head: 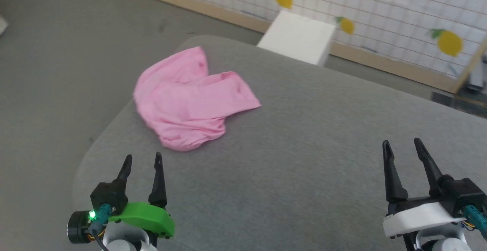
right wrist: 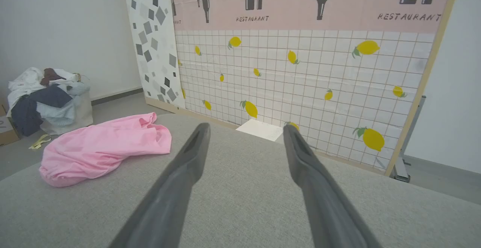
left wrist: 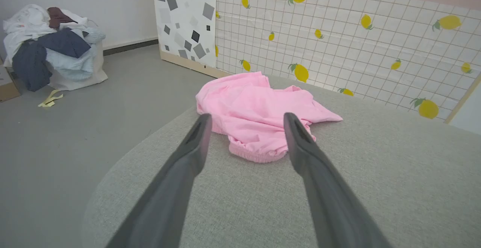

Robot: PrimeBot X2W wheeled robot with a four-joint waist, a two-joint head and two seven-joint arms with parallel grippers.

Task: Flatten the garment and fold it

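Lower left, the left gripper [head: 143, 156], jaws spread and empty, points straight at the crumpled pink garment [head: 186, 99] near the grey worktop's [head: 304, 148] left edge, upper left of centre; the right gripper [head: 401, 141], jaws likewise spread, sits well apart at lower right.

One garment [head: 190, 99], one grey table [head: 304, 148], one white box [head: 298, 38], one clothes heap [left wrist: 49, 41], two tools: left tool [head: 143, 156], right tool [head: 402, 141].

pink garment [head: 186, 95], grey table [head: 304, 148]
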